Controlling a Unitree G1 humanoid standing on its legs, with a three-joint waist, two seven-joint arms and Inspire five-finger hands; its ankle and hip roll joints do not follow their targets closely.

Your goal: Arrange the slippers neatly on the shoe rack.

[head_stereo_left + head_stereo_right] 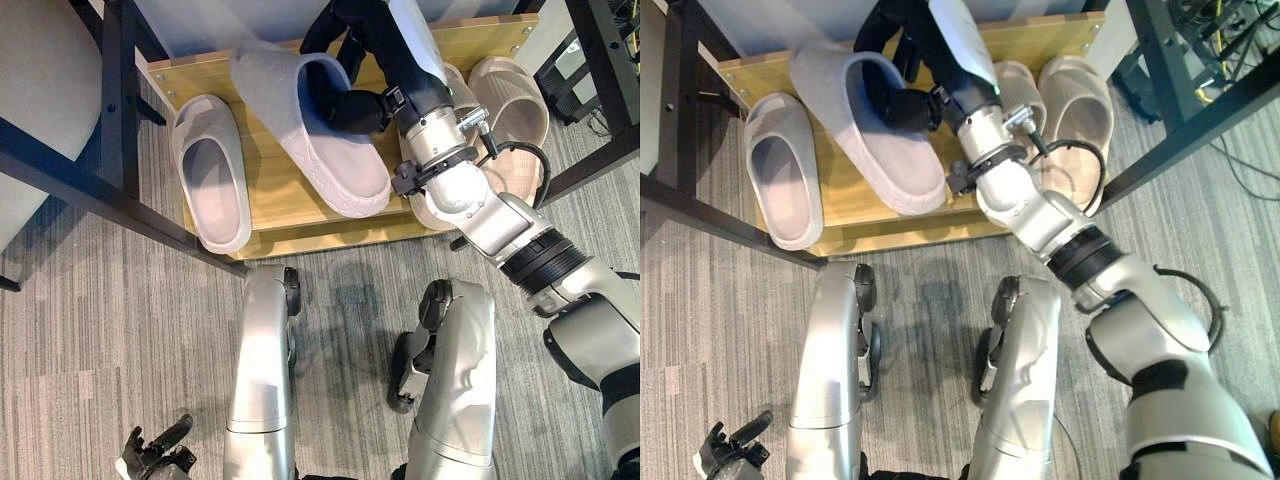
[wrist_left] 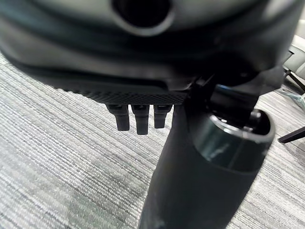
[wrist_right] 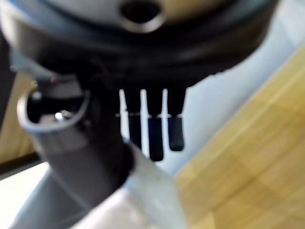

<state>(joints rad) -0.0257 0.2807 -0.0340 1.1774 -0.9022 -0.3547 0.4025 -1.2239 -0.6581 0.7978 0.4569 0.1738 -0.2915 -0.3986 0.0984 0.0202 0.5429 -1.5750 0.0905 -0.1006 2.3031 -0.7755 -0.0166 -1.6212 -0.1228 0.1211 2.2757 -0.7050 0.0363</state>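
The shoe rack [image 1: 300,205] shows a smooth pale wood shelf with visible grain, framed in matt black metal bars; the white slippers [image 1: 212,170] look like soft matt foam, one finely textured across its strap; the beige slippers [image 1: 512,95] are ribbed; the floor [image 1: 100,320] is rough grey striped carpet.

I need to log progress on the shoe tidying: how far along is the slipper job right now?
Done: one light grey slipper lies flat on the wooden shoe rack, and a beige pair sits at the rack's right end. In hand: the right hand grips the second grey slipper, tilted over the rack. Left: setting it down beside its mate. The left hand hangs low, open.
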